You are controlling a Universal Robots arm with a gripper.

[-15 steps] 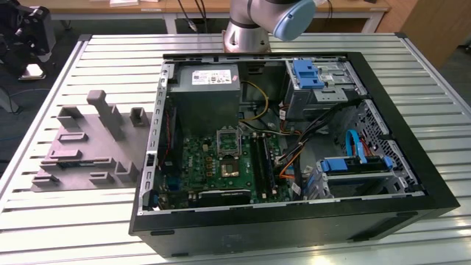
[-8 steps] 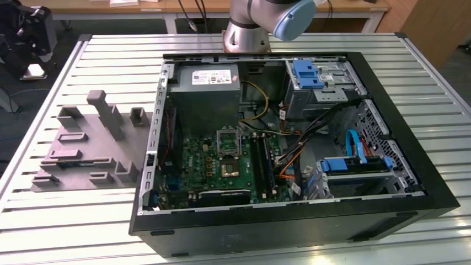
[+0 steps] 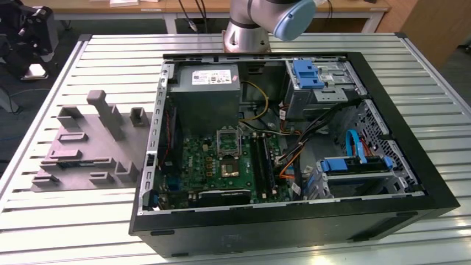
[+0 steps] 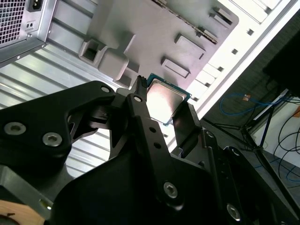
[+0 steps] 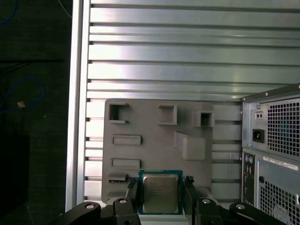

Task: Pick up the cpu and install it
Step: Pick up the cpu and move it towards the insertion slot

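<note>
The cpu (image 5: 161, 193) is a small square chip with a shiny metal top and a thin green edge. It sits between the two black fingers of my gripper (image 5: 161, 183), which is shut on its opposite sides. In the second wrist view the cpu (image 4: 165, 99) is again clamped in the gripper (image 4: 163, 95), held in the air above the grey moulded tray (image 4: 154, 33). The open computer case (image 3: 294, 138) lies on the table with its green motherboard (image 3: 213, 165) and the processor socket (image 3: 229, 142) exposed.
The grey tray (image 3: 81, 146) with upright blocks lies beside the case at the exterior view's left, on the slatted metal table (image 3: 59, 221). The arm's base (image 3: 246, 33) stands behind the case. Cables, drive bays (image 3: 353, 171) and a power supply (image 3: 209, 94) crowd the case.
</note>
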